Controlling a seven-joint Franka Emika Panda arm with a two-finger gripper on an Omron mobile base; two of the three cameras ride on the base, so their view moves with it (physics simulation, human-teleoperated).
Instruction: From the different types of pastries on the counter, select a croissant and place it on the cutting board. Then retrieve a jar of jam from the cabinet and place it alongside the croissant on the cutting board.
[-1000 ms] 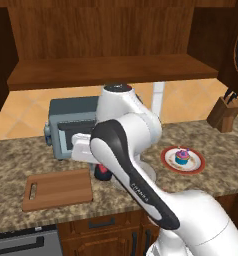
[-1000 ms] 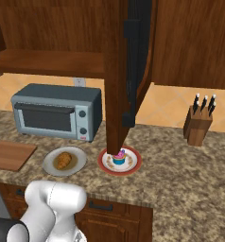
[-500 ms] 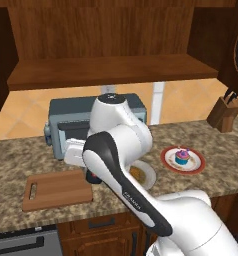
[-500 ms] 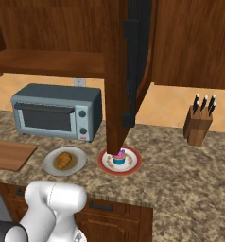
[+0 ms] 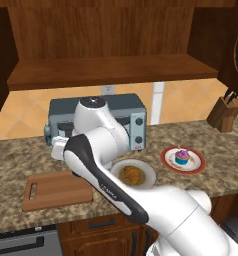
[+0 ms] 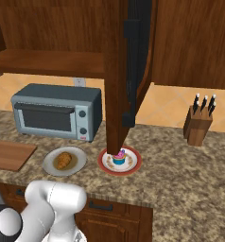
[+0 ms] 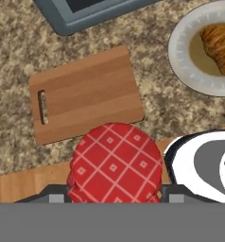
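The jar of jam (image 7: 115, 163), topped in red checked cloth, sits low centre in the hand view, clasped by the hand (image 7: 115, 197), just below the cutting board (image 7: 86, 93), with the croissant (image 7: 220, 47) plated upper right.

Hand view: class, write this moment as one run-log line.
gripper: shut on jar of jam, red checked lid | cutting board: bare | croissant: on white plate
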